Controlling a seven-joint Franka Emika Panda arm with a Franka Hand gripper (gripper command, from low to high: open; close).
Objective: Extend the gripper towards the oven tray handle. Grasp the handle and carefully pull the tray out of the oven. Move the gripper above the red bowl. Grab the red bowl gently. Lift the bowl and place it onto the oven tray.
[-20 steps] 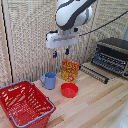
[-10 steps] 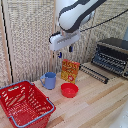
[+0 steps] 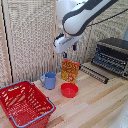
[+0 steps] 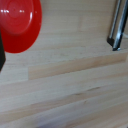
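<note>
Hovering over the tabletop point(image 3: 95, 102), my hand point(image 3: 70, 49) hangs empty above the cereal box point(image 3: 69, 70); its fingers stand wide open. Bowl point(image 3: 69, 90) sits below, tray point(image 3: 95, 73) out beside the oven point(image 3: 112, 56).

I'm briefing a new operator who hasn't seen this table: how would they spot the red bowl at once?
Start from the large red mesh basket at the exterior view's left of the wooden table. Toward the oven, in front of the orange cereal box and beside the blue mug, sits the red bowl. Unlike the basket, it is small, round, shallow and solid.
</note>
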